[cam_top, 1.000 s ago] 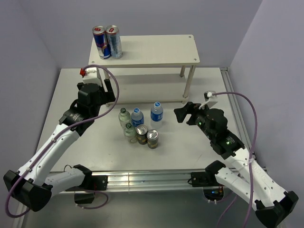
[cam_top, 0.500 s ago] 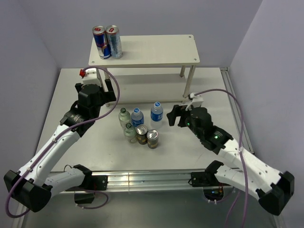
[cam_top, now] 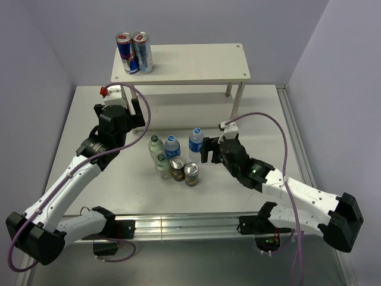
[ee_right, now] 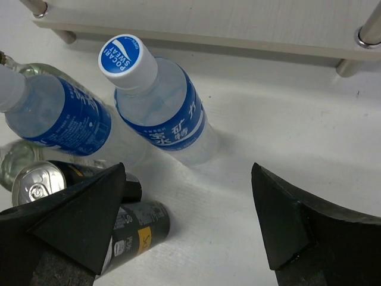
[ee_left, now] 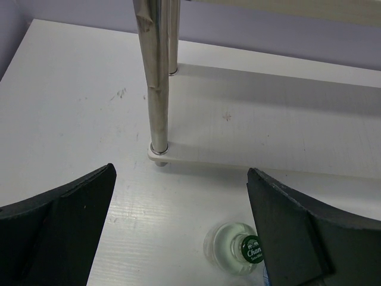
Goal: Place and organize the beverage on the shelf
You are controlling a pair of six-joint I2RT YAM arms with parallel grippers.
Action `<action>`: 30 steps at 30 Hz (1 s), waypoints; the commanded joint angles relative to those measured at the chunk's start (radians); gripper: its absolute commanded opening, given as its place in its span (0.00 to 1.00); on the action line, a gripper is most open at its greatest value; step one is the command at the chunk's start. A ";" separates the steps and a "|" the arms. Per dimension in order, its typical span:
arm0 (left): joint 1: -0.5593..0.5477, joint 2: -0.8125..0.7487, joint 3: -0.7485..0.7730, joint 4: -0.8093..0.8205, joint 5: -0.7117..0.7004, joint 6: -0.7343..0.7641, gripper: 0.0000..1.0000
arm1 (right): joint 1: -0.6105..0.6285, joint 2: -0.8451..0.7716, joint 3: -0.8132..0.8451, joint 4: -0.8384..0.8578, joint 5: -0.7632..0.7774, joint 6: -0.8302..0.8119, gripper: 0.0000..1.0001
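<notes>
The left gripper [cam_top: 138, 114] hangs near the shelf's [cam_top: 196, 62] left front leg, jaws spread wide and holding nothing. 2 tall cans [cam_top: 134, 52] stand on the left end of its top board. All 6 drinks cluster on the table [cam_top: 262, 119] before the shelf: 2 green-capped bottles [cam_top: 156, 144], 2 blue-labelled bottles [cam_top: 172, 146], 2 dark cans [cam_top: 191, 174]. The right gripper [cam_top: 206, 150], also wide and empty, sits just right of the blue-labelled bottles.
</notes>
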 commanded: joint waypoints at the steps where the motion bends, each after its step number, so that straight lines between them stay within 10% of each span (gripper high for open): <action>1: 0.005 -0.030 -0.003 0.052 -0.036 0.015 0.99 | 0.007 0.028 -0.013 0.121 0.042 -0.024 0.93; 30: 0.005 -0.075 -0.027 0.066 -0.085 0.017 0.98 | 0.007 0.356 0.046 0.432 0.088 -0.019 0.94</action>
